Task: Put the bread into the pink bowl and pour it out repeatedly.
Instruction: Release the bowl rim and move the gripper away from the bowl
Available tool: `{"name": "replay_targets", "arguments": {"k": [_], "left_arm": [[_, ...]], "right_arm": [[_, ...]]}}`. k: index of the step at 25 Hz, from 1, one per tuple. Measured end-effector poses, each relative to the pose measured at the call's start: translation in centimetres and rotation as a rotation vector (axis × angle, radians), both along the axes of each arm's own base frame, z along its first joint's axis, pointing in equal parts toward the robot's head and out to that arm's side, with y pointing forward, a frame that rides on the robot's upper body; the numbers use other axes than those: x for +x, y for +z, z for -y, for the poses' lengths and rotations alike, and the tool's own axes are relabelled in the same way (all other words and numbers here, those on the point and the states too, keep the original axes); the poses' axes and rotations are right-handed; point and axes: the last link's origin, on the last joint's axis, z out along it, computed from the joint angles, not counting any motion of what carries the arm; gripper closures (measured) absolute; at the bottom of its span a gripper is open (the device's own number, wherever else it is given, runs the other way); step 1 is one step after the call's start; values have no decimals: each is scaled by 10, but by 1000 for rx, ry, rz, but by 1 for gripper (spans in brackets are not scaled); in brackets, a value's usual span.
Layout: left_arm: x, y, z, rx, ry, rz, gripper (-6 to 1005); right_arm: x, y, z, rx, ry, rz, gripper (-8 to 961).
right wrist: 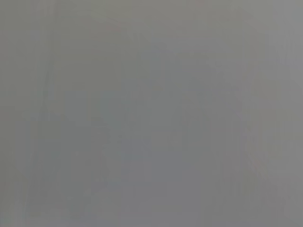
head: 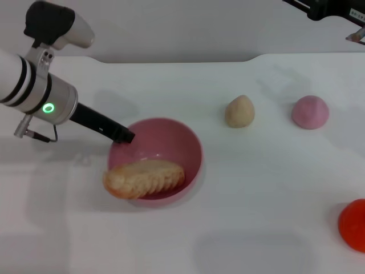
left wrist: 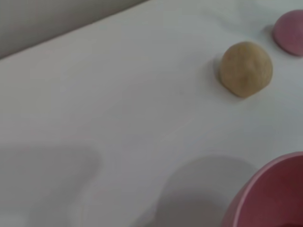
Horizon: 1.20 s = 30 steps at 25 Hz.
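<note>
While the bread [head: 144, 178] lies across the near rim of the pink bowl [head: 188, 149] just above the table [head: 256, 200], the left tool [head: 126, 137] grips the bowl's far-left rim, so setting it down seems next; the right arm is moving slowly.

Right wrist view: uniform grey blur, nothing identifiable.
Right gripper [head: 356, 35]: cut by the frame corner; fingers part open.
Left gripper [head: 126, 137]: tip at pink bowl [head: 171, 140] rim; fingers not distinguishable.
Red object [head: 353, 224]: far from the left gripper, cut off; identity unclear.
</note>
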Motion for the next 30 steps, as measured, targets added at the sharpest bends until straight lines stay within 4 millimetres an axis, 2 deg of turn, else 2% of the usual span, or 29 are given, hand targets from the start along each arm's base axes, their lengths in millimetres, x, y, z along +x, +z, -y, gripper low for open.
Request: {"name": "replay_targets", "arguments": {"k": [8,24,29,30], "left_arm": [[-14,-6,5,-4,36,-6,924],[-12,-10,7,-21,54,-23,924],[-7,-9,5,-15,62,-19,906],[-6,-8,5,-15,62,-18,851]], "right_arm": [[1,-1,-2,-4,-5,-2,336],[4,-4,-3,-17,-9,-4,335],[7,-6,-3,-22,-20,-5,335],[8,-6,-3,-23,-23,-5,335]]}}
